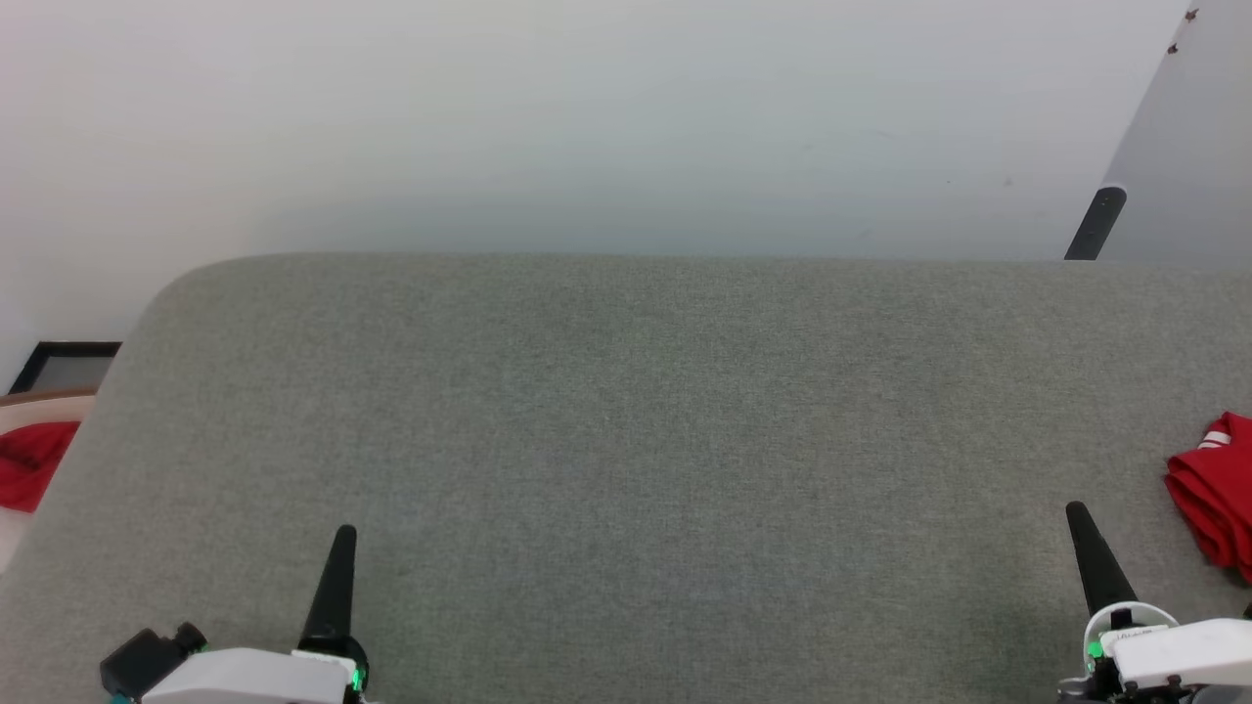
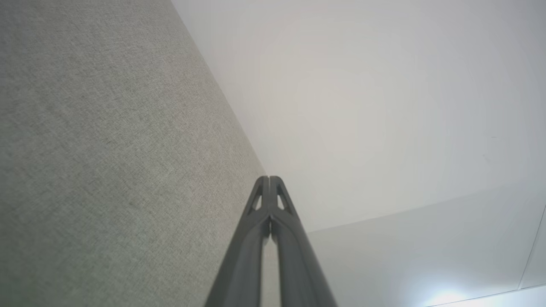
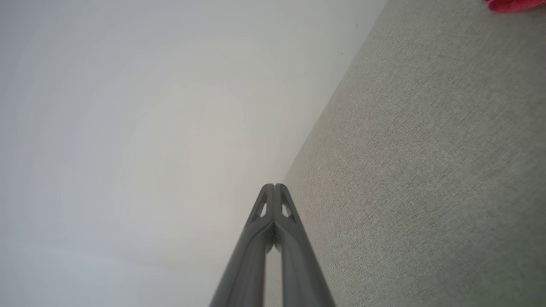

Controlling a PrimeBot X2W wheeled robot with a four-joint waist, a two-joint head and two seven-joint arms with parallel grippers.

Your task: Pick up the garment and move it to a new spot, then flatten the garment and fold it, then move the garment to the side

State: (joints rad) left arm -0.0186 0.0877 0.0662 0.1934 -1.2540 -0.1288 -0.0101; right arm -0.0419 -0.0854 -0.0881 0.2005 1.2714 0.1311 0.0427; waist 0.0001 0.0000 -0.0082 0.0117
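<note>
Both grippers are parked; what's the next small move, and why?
Probably ease the shut right gripper rightward toward the bunched red T-shirt with white striped trim: it lies untouched on the grey fabric surface, nearest that arm.

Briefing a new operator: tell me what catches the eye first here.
The bright red garment lies bunched on the wide grey fabric surface, at the head view's right edge. The left tool and right tool rise from the lower corners, both shut and empty. Another red cloth peeks in at far left.
</note>
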